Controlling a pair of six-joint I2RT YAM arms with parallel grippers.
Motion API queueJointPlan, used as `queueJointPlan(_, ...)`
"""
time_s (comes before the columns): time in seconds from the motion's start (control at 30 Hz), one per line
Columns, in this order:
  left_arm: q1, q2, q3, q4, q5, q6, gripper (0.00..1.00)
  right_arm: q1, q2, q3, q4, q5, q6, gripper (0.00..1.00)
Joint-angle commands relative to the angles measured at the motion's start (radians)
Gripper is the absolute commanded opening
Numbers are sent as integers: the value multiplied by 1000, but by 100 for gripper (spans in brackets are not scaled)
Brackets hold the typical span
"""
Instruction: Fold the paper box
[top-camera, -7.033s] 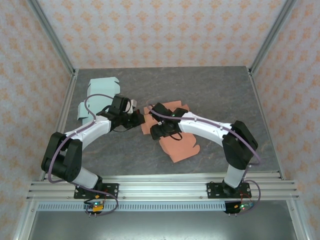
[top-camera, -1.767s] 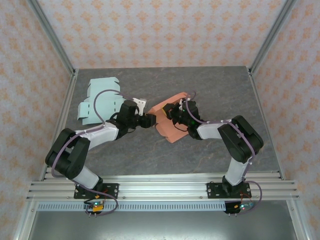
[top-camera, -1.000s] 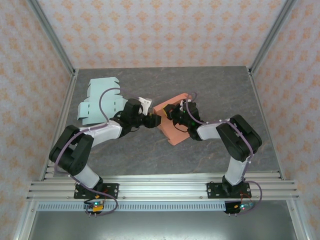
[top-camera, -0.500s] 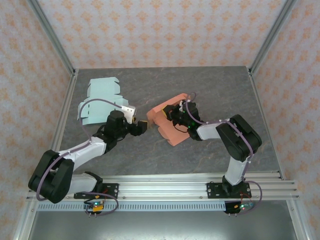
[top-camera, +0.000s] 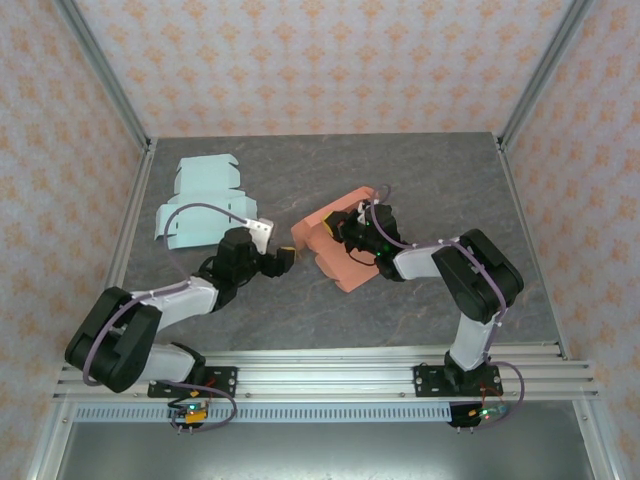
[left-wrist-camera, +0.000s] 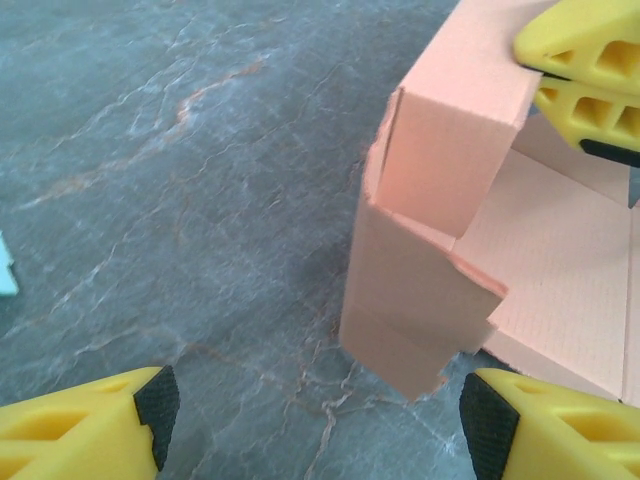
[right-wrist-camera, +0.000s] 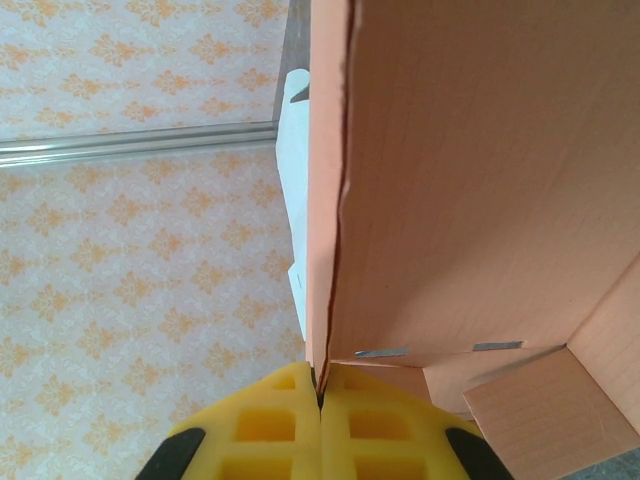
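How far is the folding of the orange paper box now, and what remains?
Done: the orange box has several walls standing. In hand: the right gripper pinches one wall upright, while the left gripper is open, just short of the box's corner. Left: the corner flaps look loose, not locked, and the light blue blank lies flat, unfolded.

Mint cutout (top-camera: 200, 200) on grey table (top-camera: 430, 180)
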Motion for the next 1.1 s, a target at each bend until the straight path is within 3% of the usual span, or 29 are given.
queueJointPlan(0.0,-13,35,62,59,1,79,78,-3,-21,13,-29,-28,-21,4)
queueJointPlan(0.13,-19,92,108,60,75,107,77,-4,-12,25,-32,-40,-20,4)
queueJointPlan(0.3,-33,144,124,92,60,110,74,-2,-6,37,-35,-55,-15,4)
queueJointPlan(0.57,-55,183,158,92,140,106,67,-3,4,39,-40,-67,-14,3)
queueJointPlan(0.87,-81,225,208,60,31,85,48,-2,14,34,-20,-75,-3,3)
queueJointPlan(1.0,-81,219,205,51,53,81,47,-3,14,21,-7,-78,-3,3)
queueJointPlan(1.07,-81,191,178,56,83,91,55,-3,13,16,-2,-77,-3,3)
